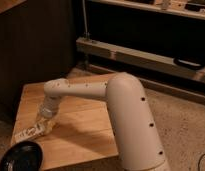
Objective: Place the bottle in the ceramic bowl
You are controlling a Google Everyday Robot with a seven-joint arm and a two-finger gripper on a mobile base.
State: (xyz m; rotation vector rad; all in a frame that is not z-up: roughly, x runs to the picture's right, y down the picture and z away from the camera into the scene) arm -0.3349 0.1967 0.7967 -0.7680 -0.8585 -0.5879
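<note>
Bottle, just one, lies on the bench near one ceramic bowl, my arm bent down, claw spread apart at the bottle.

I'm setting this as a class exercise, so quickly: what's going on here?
A one-armed robot is reaching down to a small white bottle that lies on its side near the edge of a wooden table. Its gripper is low at one end of the bottle, fingers open, nothing lifted yet. The dark bowl sits just in front of the bottle, without the bottle in it.
</note>
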